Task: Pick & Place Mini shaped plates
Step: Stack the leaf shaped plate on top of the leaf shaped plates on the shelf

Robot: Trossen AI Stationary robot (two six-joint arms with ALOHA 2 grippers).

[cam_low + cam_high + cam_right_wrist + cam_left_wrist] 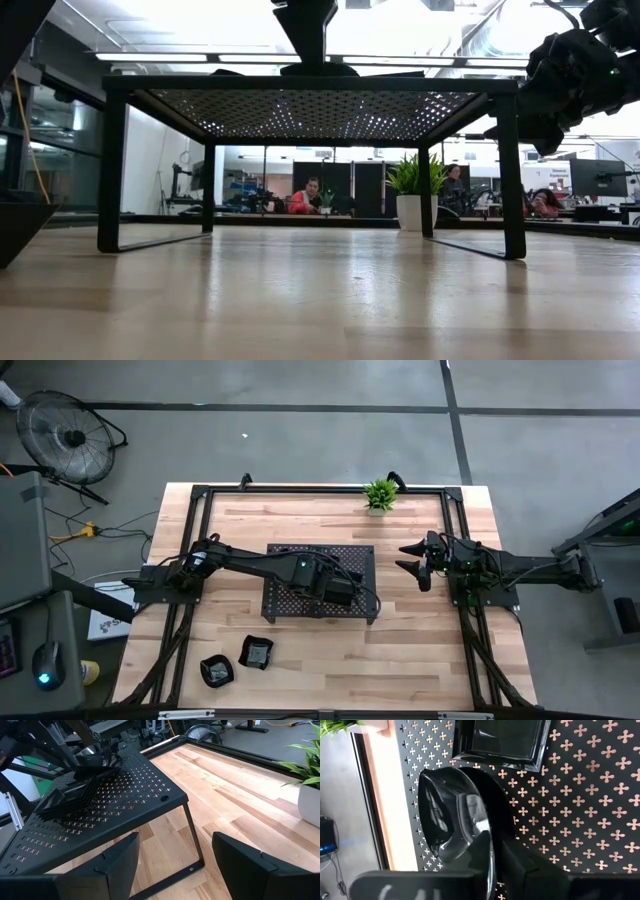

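High view gave us the clearest tally, so we read it from left to right. On the near left of the tabletop (420, 660) two mini shaped plates waited for collection: a leaf-like plate (216, 671) at the near edge and a squarer plate (258, 653) just beside it, to its right. Neither was touched by an arm.

Further right, in the middle, stood the perforated tray (285, 601) on its legs. The left tool (335, 586) hung over the tray's top, and in the left wrist view we saw a rounded glossy plate (452, 817) pinched by its rim between the dark fingers (520, 870), tilted on edge just above the perforated surface. We judged the tool narrowly closed on it and perhaps beginning to let go, though we could not tell that for certain. Just beyond sat a square plate (502, 740), flat on the tray. The right wrist view showed a dark cluster of plates (87, 780) on the tray's top under the left arm; we could not count them.

At the right, the right tool (172, 855) waited partly open with nothing in it, over bare tabletop, well apart from the tray, with the small green plant (379, 495) at the far edge.

We judged the job well under way: several plates placed, one being set down, two left on the tabletop.
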